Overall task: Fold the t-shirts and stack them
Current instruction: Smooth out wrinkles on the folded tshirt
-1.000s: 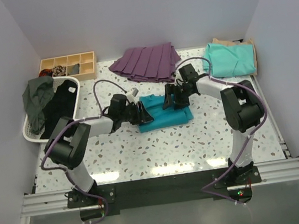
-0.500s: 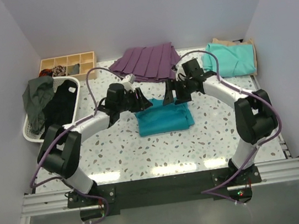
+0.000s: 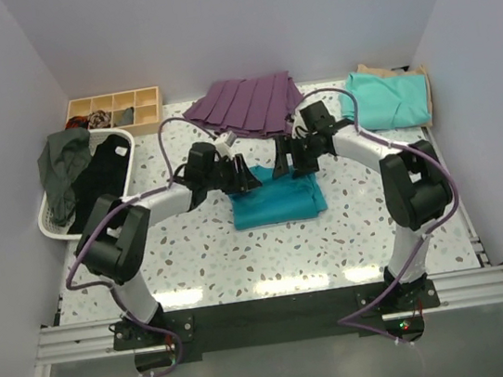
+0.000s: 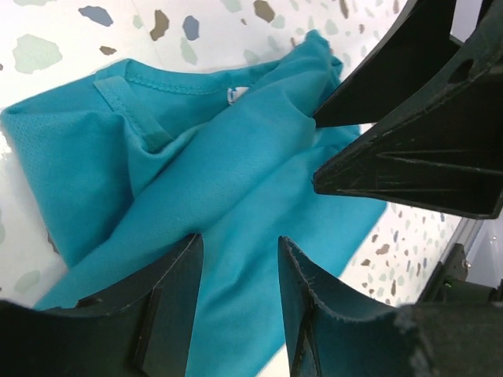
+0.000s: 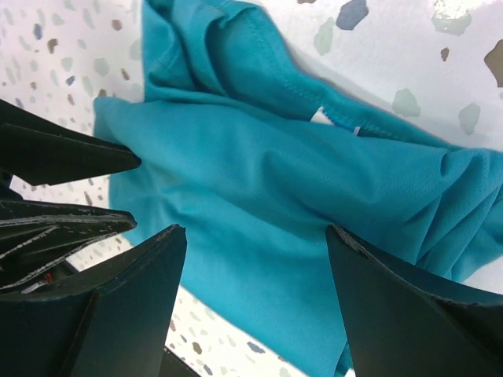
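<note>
teal t-shirt (image 3: 277, 204) beneath left fingers (image 4: 169, 314), right fingers (image 5: 409, 306)

The right claw (image 5: 255, 236) hung over a rumpled teal t-shirt (image 5: 330, 181), its two black fingers spread wide above the cloth. The shirt lay on the speckled white counter (image 5: 393, 47), with its stitched collar (image 5: 275, 85) and a small white label (image 5: 318, 117) showing. The black tips of the left claw (image 5: 130, 192) pointed in from the left edge.

A folded t-shirt (image 3: 277, 204) lay at the centre of the table (image 3: 243, 260), a pleated garment (image 3: 244, 105) behind it, two stacked t-shirts (image 3: 393, 98) far right, a clothes basket (image 3: 130, 147) left, and a divided tray (image 3: 113, 95) behind that.
</note>
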{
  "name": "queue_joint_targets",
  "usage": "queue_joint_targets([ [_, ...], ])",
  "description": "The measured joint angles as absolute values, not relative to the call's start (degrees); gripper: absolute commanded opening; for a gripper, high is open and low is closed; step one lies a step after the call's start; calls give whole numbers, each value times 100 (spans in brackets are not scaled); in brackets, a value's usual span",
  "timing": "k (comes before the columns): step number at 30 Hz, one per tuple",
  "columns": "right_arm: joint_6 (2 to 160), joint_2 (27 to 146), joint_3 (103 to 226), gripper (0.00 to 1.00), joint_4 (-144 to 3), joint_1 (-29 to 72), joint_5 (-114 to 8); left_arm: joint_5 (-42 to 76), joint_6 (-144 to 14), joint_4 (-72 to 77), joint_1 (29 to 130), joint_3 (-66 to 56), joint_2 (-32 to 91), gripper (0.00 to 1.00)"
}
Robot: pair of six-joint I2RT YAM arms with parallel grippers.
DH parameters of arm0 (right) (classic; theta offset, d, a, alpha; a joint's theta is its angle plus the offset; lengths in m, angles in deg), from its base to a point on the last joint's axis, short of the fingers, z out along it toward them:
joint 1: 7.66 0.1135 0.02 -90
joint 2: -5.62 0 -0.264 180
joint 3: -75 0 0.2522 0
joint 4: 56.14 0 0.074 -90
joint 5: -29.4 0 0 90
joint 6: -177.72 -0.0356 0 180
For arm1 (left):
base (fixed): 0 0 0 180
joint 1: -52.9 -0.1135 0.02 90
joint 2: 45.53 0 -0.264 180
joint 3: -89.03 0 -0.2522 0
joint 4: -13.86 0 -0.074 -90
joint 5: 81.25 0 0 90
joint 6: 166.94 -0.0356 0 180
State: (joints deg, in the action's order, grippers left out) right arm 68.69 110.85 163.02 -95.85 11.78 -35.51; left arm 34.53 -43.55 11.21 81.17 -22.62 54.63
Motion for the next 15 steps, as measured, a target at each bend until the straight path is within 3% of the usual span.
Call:
queue_joint_targets([
  [7, 6921, 11739, 16511, 77, -9470, 1178, -3790, 3293, -4758, 998, 8115, -1580, 6390, 46],
  [15, 7168, 11806, 16630, 77, -9439, 1135, -4152, 3031, -5158, 1007, 7940, -1017, 6626, 46],
])
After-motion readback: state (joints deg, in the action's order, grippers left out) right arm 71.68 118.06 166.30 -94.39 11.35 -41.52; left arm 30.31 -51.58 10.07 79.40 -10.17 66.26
